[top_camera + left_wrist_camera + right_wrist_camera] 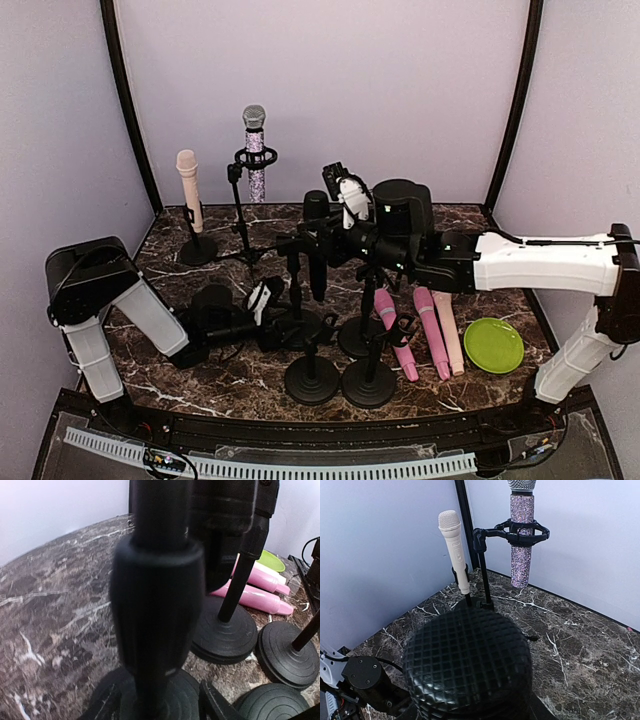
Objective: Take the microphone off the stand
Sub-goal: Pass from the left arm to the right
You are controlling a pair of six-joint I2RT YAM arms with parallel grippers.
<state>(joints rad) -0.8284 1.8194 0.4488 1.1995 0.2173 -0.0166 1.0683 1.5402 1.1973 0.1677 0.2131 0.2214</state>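
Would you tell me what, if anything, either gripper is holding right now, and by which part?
The right gripper holds the black microphone, apparently by its body, below the head. The left gripper straddles a stand pole, jaws apart.

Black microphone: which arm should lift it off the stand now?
Right. The right gripper seems closed on the black microphone under its head; the left gripper sits low, open around the stand pole.

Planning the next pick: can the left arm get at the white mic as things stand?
Probably yes. The white mic stands at the back left, the sparkly mic's stand between it and the left gripper, which first must back off the stand pole it straddles.
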